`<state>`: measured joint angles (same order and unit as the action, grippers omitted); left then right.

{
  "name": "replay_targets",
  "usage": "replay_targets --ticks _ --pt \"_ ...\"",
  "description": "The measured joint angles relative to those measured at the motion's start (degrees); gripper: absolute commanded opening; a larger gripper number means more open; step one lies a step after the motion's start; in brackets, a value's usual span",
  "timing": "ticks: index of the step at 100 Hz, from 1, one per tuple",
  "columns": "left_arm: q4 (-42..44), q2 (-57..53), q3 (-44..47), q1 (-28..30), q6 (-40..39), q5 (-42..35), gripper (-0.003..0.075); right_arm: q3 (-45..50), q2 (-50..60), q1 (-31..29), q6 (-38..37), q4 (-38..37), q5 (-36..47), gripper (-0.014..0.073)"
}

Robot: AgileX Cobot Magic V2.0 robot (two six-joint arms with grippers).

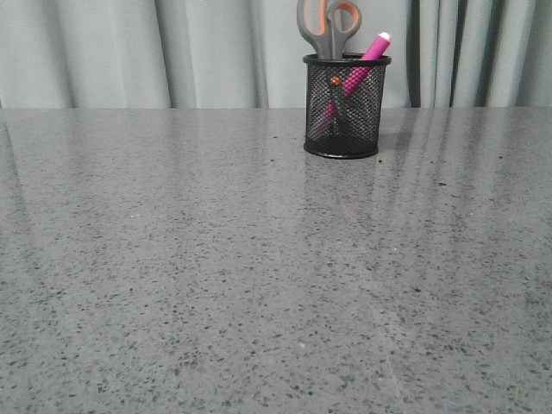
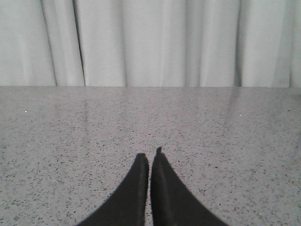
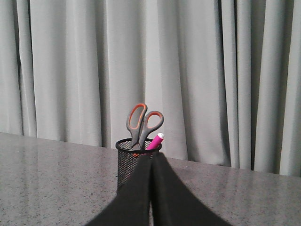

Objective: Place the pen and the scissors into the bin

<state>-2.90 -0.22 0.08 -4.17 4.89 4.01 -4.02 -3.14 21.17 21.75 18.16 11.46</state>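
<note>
Glossy speckled stone table [image 1: 216, 285]; wire-mesh bin [image 1: 347, 108].

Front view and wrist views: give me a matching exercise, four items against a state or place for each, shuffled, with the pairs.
Items:
1. pen
2. scissors
3. bin
4. left gripper

States:
A. handles sticking up above the rim
B. shut, holding nothing
C. leaning in the cup, whitish cap uppermost
D. upright on the table, near the curtain

Pairs: 1-C, 2-A, 3-D, 4-B

Soft, even light; pale streaks of glare on the polished table [image 1: 172, 259]; focus slightly soft throughout.
</note>
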Motion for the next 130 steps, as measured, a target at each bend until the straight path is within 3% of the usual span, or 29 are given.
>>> replay_targets --ticks 55,69,94,115,130 --pt "-0.12 0.00 0.00 0.00 0.00 0.00 -0.0019 1.66 0.00 -0.49 -0.33 -1.48 0.00 -0.0076" --pt "-0.12 0.00 0.00 0.00 0.00 0.00 -0.0019 3.90 0.00 -4.79 -6.35 -6.81 -0.97 -0.0076" --pt "-0.12 0.00 0.00 0.00 0.00 0.00 -0.0019 4.54 0.52 -17.65 -12.38 -13.35 -7.11 -0.0076" --pt "-0.12 0.00 0.00 0.00 0.00 0.00 -0.0019 4.54 3.47 -19.21 -13.09 -16.79 -17.80 -0.0076" --pt "-0.12 0.00 0.00 0.00 0.00 -0.11 -0.0019 4.54 3.71 -19.21 -13.20 -17.83 -20.43 -0.0076"
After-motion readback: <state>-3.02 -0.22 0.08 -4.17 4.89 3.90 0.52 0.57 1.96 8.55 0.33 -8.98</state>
